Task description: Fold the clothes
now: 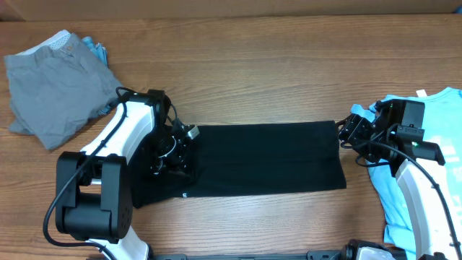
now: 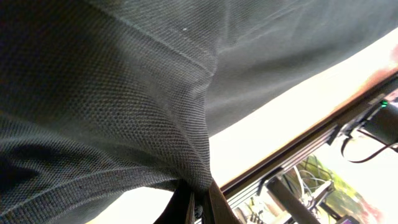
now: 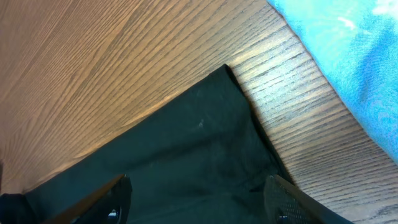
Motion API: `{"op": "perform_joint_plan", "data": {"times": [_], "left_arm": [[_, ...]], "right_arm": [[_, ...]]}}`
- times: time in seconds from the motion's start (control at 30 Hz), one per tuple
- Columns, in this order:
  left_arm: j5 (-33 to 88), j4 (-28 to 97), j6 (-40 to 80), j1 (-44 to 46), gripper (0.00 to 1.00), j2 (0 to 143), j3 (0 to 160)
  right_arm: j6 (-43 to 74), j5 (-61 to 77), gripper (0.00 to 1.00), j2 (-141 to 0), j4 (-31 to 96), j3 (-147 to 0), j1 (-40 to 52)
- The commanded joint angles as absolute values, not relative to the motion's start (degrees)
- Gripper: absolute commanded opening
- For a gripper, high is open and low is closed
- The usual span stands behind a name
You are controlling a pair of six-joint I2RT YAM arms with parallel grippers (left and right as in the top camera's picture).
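Observation:
A black garment point(image 1: 267, 157) lies folded in a long strip across the middle of the table. My left gripper point(image 1: 173, 148) is at its left end and is shut on a pinch of the black fabric point(image 2: 186, 124), which hangs lifted over the wrist camera. My right gripper point(image 1: 350, 130) is open just above the garment's right top corner point(image 3: 211, 124), its two fingers spread over the cloth without holding it.
A grey garment point(image 1: 54, 87) with a bit of blue cloth lies at the back left. A light blue garment point(image 1: 426, 173) lies at the right edge, also in the right wrist view point(image 3: 348, 50). Bare wooden table point(image 1: 274, 72) lies behind the black garment.

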State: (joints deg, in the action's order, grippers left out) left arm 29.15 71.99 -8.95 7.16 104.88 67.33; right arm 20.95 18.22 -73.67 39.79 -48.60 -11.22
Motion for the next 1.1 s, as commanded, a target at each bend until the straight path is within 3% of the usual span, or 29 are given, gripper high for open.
{"op": "perform_joint_plan", "data": {"times": [0.0, 0.33, 1.07], "left_arm": [[32.97, 71.83, -8.56, 7.55, 0.04, 103.37, 68.60], [38.20, 71.09, -8.54, 7.55, 0.14, 103.37, 68.60], [38.41, 62.67, -5.61, 8.67, 0.11, 103.37, 68.60]], "right_arm": [[20.82, 18.76, 0.72, -73.32, 39.53, -50.00, -11.31], [20.82, 18.74, 0.72, -73.34, 39.31, -50.00, -11.31], [20.64, 17.47, 0.77, -73.41, 39.18, -49.95, -11.33]]}}
